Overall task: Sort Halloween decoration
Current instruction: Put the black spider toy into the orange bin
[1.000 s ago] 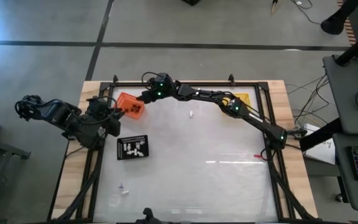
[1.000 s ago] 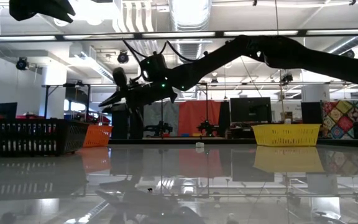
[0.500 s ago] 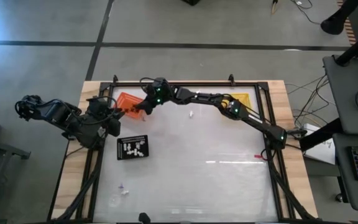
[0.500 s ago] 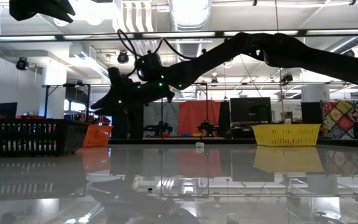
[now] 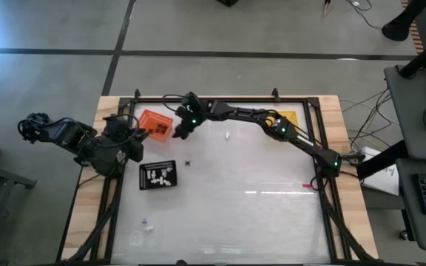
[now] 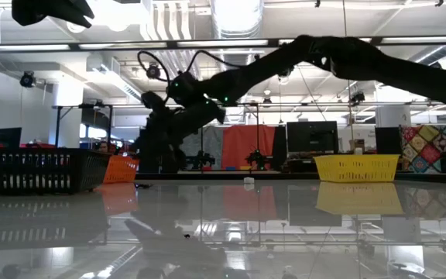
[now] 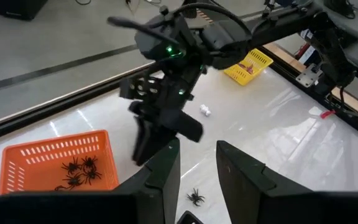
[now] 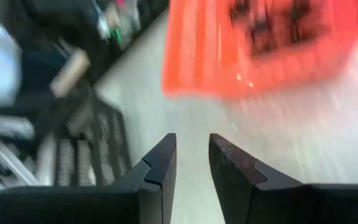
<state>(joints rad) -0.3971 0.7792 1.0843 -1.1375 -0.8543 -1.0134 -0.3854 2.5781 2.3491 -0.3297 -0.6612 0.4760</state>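
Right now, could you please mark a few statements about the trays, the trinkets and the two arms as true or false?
1. The orange tray holds black spider trinkets. True.
2. The black tray holds purple trinkets. False: the pieces in it are white trinkets.
3. A lone black spider lies on the table, outside every tray. True.
4. The right gripper hangs over the yellow tray. False: it is beside the orange tray, across the table from the yellow one.
5. The right gripper's fingers hold a trinket. False: the gap between them is empty.
6. The left gripper waits at the table's left edge, near the black tray. True.
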